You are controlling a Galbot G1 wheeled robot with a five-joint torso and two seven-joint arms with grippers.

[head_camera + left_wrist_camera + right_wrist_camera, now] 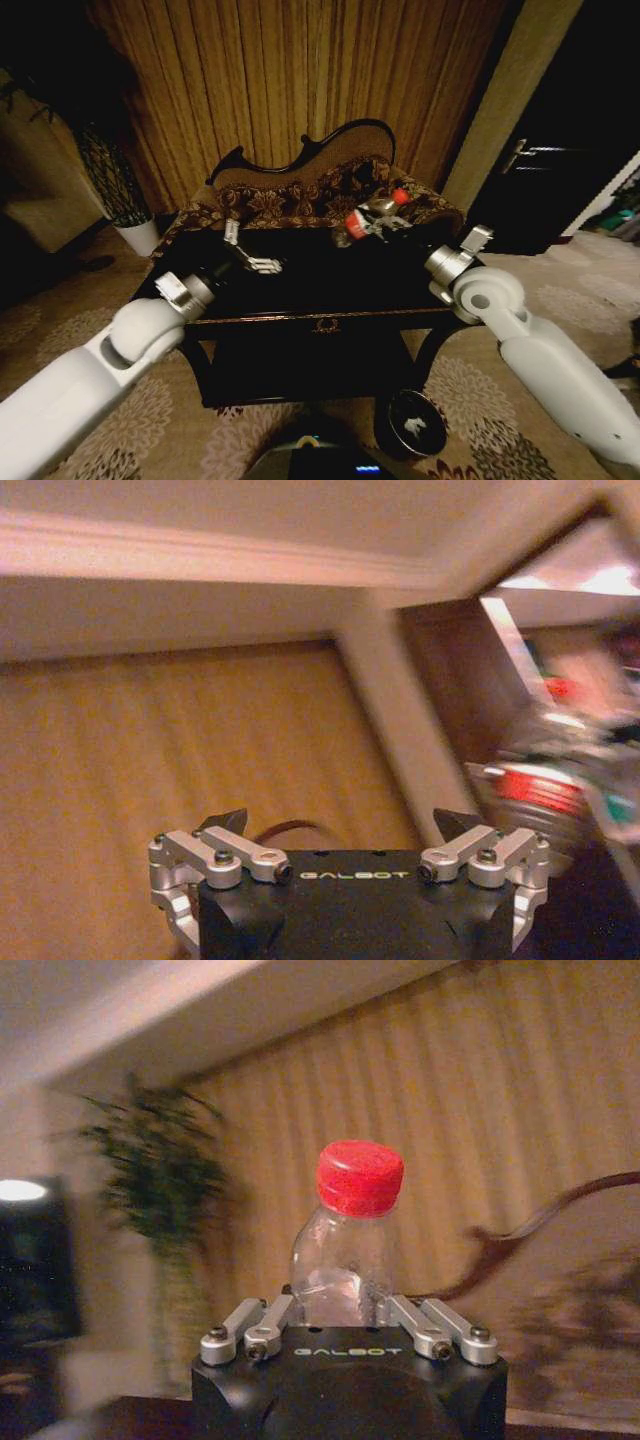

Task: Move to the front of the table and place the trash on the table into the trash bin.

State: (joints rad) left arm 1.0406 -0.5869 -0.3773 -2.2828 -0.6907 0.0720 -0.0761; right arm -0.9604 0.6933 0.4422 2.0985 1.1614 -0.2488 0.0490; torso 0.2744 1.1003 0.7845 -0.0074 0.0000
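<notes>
Right wrist view gave you the bottle plainly: clear plastic body, red cap, upright between the right gripper fingers, which were clamped on it above the label. In the head view that gripper was above the table's rear, and the trash bin sat low beyond the front edge. Your left gripper was spread and held nothing.

Our head cam looks fwd and down over the table, both arms reaching in, sofa and curtain behind. Left wrist cam sits right behind the left gripper, tilted up at curtain and ceiling. Right wrist cam looks close over the right gripper at the bottle, curtain beyond. We share the curtain across all three.
</notes>
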